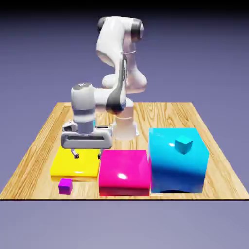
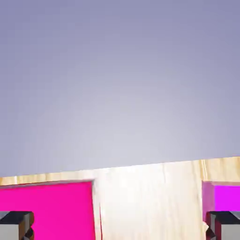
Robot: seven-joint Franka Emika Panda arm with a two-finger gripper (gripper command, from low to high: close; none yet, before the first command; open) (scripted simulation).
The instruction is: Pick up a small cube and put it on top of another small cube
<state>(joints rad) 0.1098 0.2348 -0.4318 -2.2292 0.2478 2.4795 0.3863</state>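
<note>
Open and empty, the white two-finger gripper hovers above the flat yellow block, approaching; next it must descend around the tiny purple cube nearby.

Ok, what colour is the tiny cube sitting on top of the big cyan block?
Teal-blue. The small cube shows best in the exterior view.

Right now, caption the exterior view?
Open claw above yellow block; purple cube on table, teal cube atop cyan block.
</note>
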